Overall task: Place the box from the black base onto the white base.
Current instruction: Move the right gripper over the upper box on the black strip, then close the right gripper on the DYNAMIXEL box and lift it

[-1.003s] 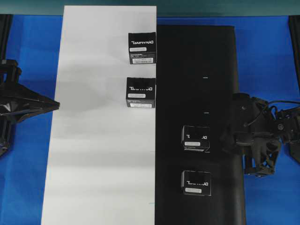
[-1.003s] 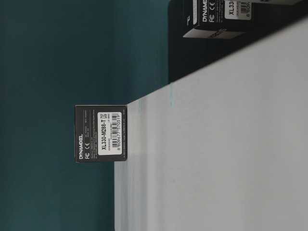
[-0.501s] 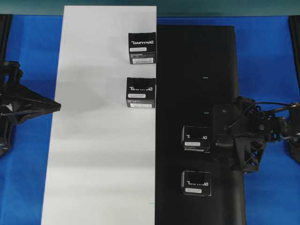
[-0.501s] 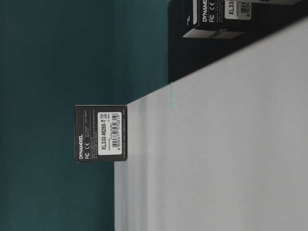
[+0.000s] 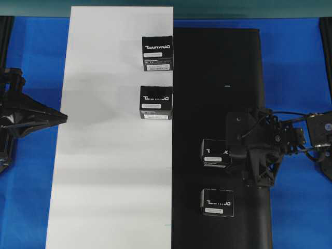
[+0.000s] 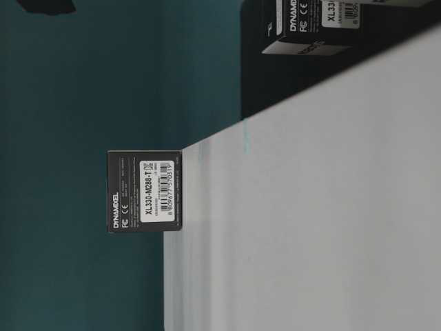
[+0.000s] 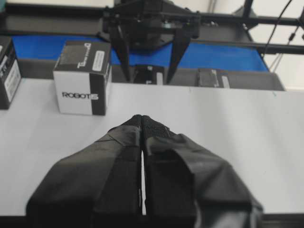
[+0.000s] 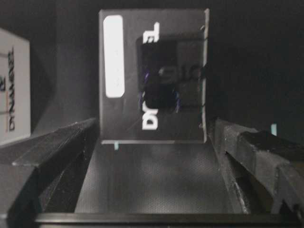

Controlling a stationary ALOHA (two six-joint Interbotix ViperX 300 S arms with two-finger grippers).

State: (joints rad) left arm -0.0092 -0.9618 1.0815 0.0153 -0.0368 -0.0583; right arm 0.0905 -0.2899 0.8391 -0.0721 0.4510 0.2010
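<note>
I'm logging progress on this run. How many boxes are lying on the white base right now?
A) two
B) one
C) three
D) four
A: in the overhead view two boxes, one near the far end and another below it, sit on the white base; the other two lie on the black base.

Black boxes [image 5: 216,153] carry white lettering and labels, lying on a white base and black base.
</note>
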